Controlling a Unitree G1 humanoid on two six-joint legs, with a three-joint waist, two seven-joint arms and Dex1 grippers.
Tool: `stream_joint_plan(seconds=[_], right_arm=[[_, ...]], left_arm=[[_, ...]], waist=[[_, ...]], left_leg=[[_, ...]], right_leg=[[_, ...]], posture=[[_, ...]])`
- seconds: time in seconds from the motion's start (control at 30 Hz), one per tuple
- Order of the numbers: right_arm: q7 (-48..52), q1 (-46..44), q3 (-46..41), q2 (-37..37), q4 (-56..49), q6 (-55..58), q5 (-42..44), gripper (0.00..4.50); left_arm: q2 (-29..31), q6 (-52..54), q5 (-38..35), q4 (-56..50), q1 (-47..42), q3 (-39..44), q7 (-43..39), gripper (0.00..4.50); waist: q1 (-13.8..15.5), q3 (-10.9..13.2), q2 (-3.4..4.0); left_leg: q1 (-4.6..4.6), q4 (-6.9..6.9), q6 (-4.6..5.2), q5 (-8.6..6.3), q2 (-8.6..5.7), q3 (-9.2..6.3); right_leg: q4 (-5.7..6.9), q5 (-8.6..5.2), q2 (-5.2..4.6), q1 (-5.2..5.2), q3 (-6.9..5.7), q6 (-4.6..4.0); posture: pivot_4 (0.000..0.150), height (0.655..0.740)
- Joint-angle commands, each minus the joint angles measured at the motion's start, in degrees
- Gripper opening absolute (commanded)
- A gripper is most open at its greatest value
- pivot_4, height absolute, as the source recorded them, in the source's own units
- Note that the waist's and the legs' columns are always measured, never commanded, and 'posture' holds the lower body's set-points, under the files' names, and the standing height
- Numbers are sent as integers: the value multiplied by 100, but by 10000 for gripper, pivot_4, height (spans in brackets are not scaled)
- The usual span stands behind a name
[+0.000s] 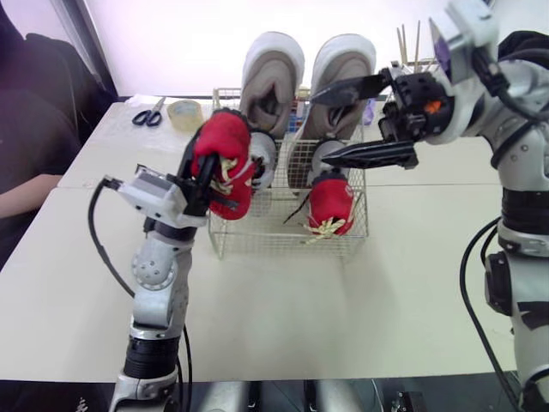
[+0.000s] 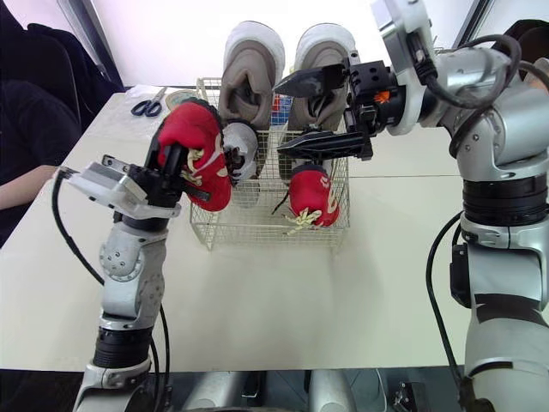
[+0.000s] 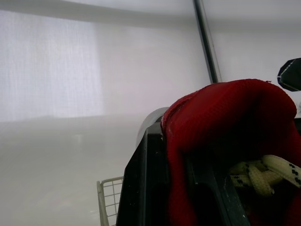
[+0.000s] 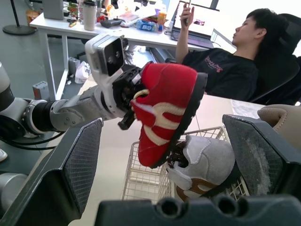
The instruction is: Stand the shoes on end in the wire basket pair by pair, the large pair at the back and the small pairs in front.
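My left gripper (image 1: 208, 184) is shut on a small red shoe (image 1: 227, 146) and holds it up at the front left corner of the wire basket (image 1: 283, 239). The right wrist view shows that red shoe (image 4: 164, 108) above a small grey shoe (image 4: 207, 162). In the basket, two large grey shoes (image 1: 273, 73) stand on end at the back. Two small grey shoes (image 1: 262, 159) sit in front of them, and a second red shoe (image 1: 330, 204) stands at the front right. My right gripper (image 1: 319, 125) hangs open over the basket's right half, with nothing between its fingers.
Scissors (image 1: 148, 113) and a roll of tape (image 1: 184, 113) lie on the table to the left of the basket, near its back. A seated person's arm (image 1: 26, 202) rests at the table's left edge. Thin sticks (image 1: 410, 43) stand at the back right.
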Motion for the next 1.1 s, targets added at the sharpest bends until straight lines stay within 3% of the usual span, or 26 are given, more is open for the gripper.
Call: stream_joint_plan(seconds=[0.03, 0.4, 0.5, 0.7, 0.73, 1.1], right_arm=[[27, -213, -158, -111, -118, 23, 58, 45000], [102, -257, -128, -132, -81, 51, 28, 45000], [106, -271, -119, -111, -71, 45, 14, 45000], [90, -259, -106, -70, -48, -9, -26, 45000], [85, -243, -115, -71, -39, -19, -32, 45000], [-67, -6, -208, -28, -134, -55, 22, 45000]], left_arm=[[-126, -116, 167, 304, 235, -339, -74, 735], [-207, -925, 641, 1367, 625, -497, -56, 735], [-95, -909, 571, 1384, 702, -443, -114, 10729], [246, -702, 519, 1053, 909, -289, -139, 41975], [362, -602, 482, 875, 984, -232, -176, 44507], [1538, 610, -89, -543, 1111, 811, -305, 44507]], waist=[[-5, 1, -1], [101, 0, 0], [99, 0, 1], [95, 0, 1], [89, -1, 2], [48, 4, 4]], left_leg=[[-1, 0, 0, 0, 0, 0], [-3, -1, 1, -1, 2, 0], [-3, -1, 1, -1, 2, 0], [-3, -1, 1, -1, 3, 0], [-3, -2, 1, -1, 3, 0], [-9, -15, 1, -1, 5, 1]], right_leg=[[0, 0, 0, -2, 0, 0], [-6, 1, 0, -4, 0, -4], [-6, 1, 0, -4, 0, -5], [-6, 1, 0, -5, 0, -8], [-6, 1, 0, -6, 0, -8], [-6, 1, 1, -22, 1, -8]], posture=[[1500, 7400], [1500, 7400], [1500, 7400], [1500, 7400], [1500, 7400], [1500, 7400]])
